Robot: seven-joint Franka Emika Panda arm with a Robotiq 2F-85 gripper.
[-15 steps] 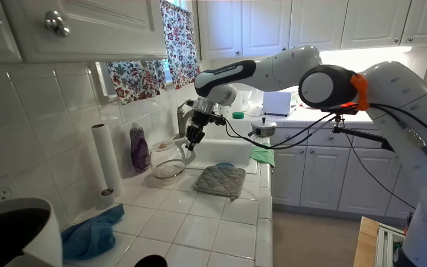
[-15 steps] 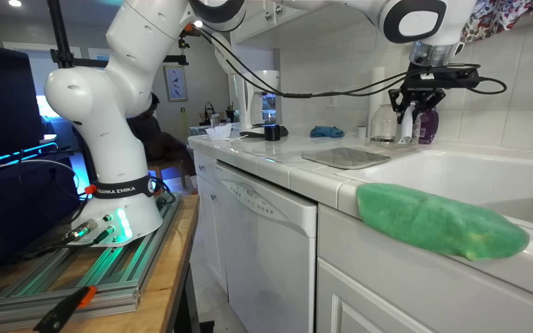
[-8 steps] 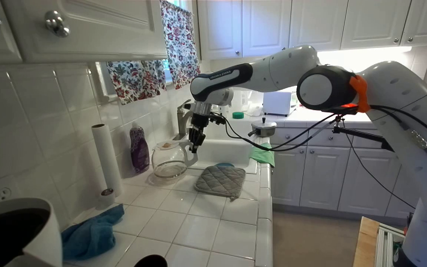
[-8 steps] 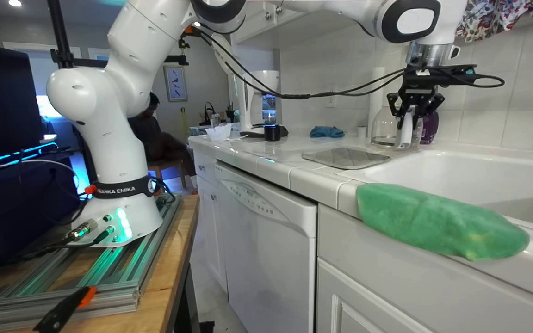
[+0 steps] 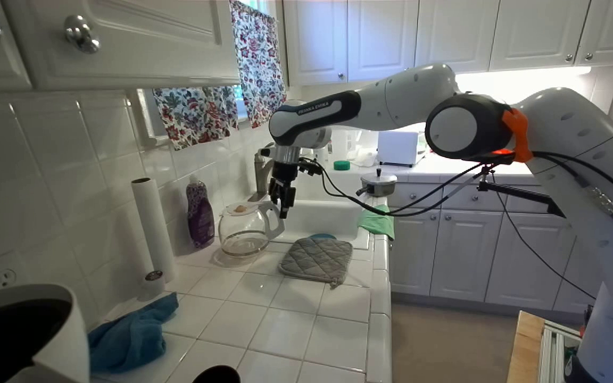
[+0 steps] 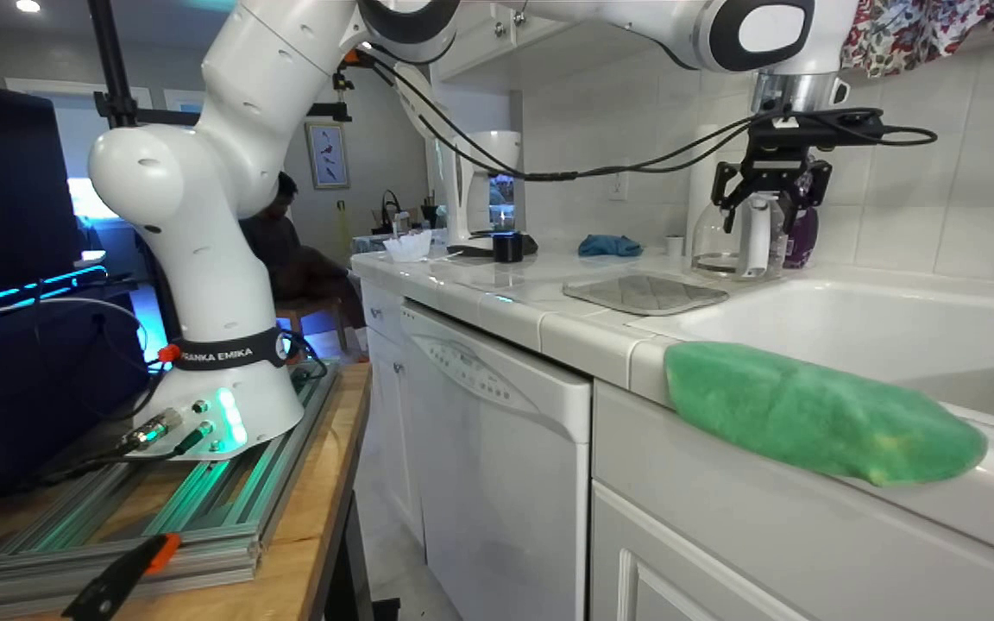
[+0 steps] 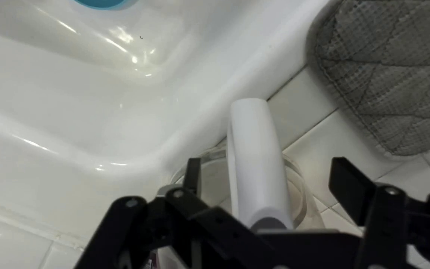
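Note:
My gripper [image 6: 759,226] stands open around the white handle [image 6: 756,246] of a glass carafe, its fingers pointing down. In the wrist view the handle [image 7: 256,153] lies between the two black fingers, with a gap on either side and a wider one on the right. The clear carafe [image 5: 245,231] with its pale lid stands upright on the tiled counter beside the sink. Through the wrist camera, part of its round glass base [image 7: 299,186] shows under the handle; the gripper's body hides the rest.
A purple soap bottle [image 5: 200,215] and a paper roll [image 5: 153,229] stand along the tiled wall. A grey quilted pad [image 5: 317,259] lies near the white sink [image 7: 99,97]. Blue cloth [image 5: 131,335] rests on the counter. Green cloth [image 6: 816,414] hangs over the sink's front edge.
The jaws have spread apart and let go of the handle. Before that, the tilted wrist straightened, and the carafe shifted slightly and came upright on the counter.

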